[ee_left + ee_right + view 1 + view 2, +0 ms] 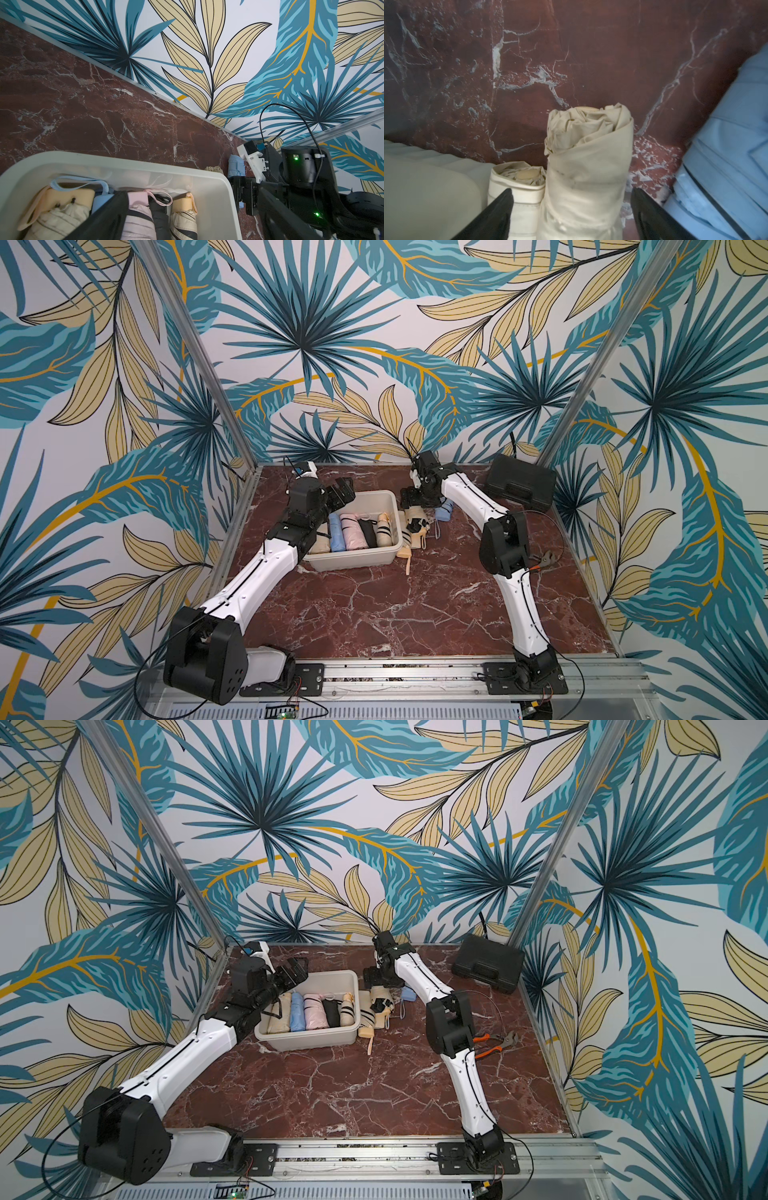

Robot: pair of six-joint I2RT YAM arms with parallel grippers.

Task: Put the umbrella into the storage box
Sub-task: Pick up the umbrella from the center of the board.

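In both top views the left arm (266, 572) covers the left wall of the box (353, 562), and the right arm (419, 977) hides part of the blue umbrella (408, 995) on the desk (332, 1094). In a top view its elbow hides most of the pliers (547, 560). The right wrist view cuts off both fingers (496, 216) and the beige umbrella (583, 176) between them. The left wrist view cuts off the boxed umbrellas (141, 218).

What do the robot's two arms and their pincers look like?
The left arm and right arm have smooth white shells between bulky black joints, with thin black cables. The left pincer and right pincer are black, with tapered fingers. Green lights glow on the right arm.
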